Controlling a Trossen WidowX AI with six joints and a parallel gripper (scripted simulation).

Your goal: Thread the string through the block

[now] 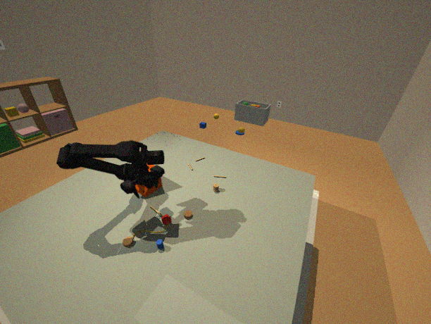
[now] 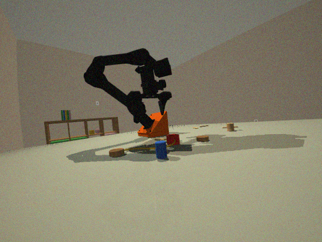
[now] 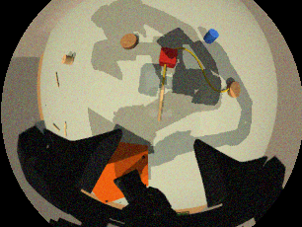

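Observation:
The red block (image 1: 166, 220) (image 2: 173, 139) (image 3: 168, 57) stands on the table. The yellow string (image 1: 149, 232) (image 2: 142, 148) (image 3: 201, 69) runs from the round wooden button (image 1: 127, 241) (image 2: 116, 152) (image 3: 234, 89) to one side of the block. A short piece of string comes out at the opposite side, joined to the thin wooden stick (image 1: 154, 210) (image 3: 161, 104), which lies on the table pointing towards the robot base. The hole itself is not visible. My gripper (image 1: 144, 189) (image 2: 149, 118) (image 3: 158, 138) is wide open and empty, raised above the table on the stick's side, touching nothing.
A blue cylinder (image 1: 160, 244) (image 2: 161, 150) (image 3: 211, 36) stands near the string. A loose wooden disc (image 1: 188, 215) (image 2: 202, 138) (image 3: 129, 40) lies beyond the block. A tan cylinder (image 1: 215, 187) (image 2: 230, 127) (image 3: 68, 59) and loose sticks (image 1: 220, 177) (image 3: 57, 79) are farther off.

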